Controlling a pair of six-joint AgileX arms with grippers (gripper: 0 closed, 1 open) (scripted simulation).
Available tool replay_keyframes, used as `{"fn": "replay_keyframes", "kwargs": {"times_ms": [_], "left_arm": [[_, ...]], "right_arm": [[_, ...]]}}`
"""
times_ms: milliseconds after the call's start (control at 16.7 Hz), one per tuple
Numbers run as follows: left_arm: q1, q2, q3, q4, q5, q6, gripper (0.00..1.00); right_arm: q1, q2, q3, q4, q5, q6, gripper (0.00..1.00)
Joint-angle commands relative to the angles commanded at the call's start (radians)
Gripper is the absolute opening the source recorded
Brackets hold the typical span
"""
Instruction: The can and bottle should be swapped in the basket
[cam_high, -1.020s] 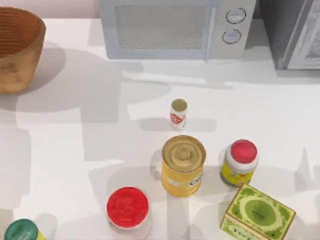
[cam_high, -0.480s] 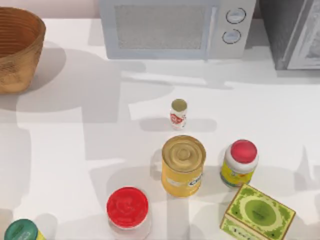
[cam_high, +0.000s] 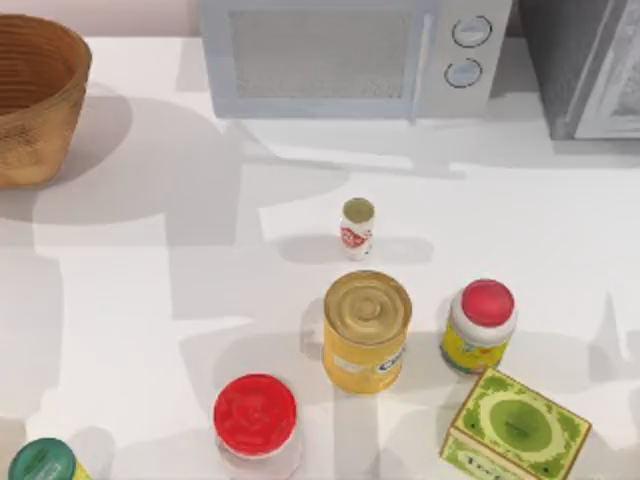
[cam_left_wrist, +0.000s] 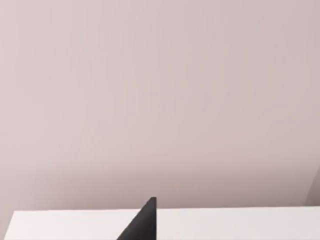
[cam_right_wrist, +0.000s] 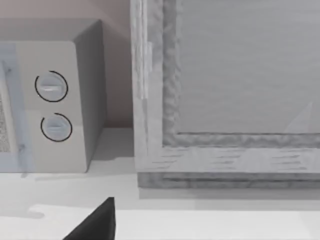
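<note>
The yellow can with a gold lid stands upright on the white table, a little right of centre. Just behind it stands the tiny white bottle with a red label and an olive-gold cap, apart from the can. The woven wicker basket sits at the far left back corner, far from both. A dark tip of my left gripper shows in the left wrist view, facing a plain wall over the table edge. A dark tip of my right gripper shows in the right wrist view, facing the appliances at the back.
A white microwave and a grey appliance line the back. Near the front stand a yellow-labelled bottle with a red cap, a red-lidded jar, a green box and a green-lidded container.
</note>
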Motion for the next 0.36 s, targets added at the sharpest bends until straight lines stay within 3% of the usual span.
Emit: {"fn": "replay_keyframes", "kwargs": {"times_ms": [360], "left_arm": [[0.0,0.0,0.0,0.0,0.0,0.0,1.0]], "right_arm": [[0.0,0.0,0.0,0.0,0.0,0.0,1.0]]}}
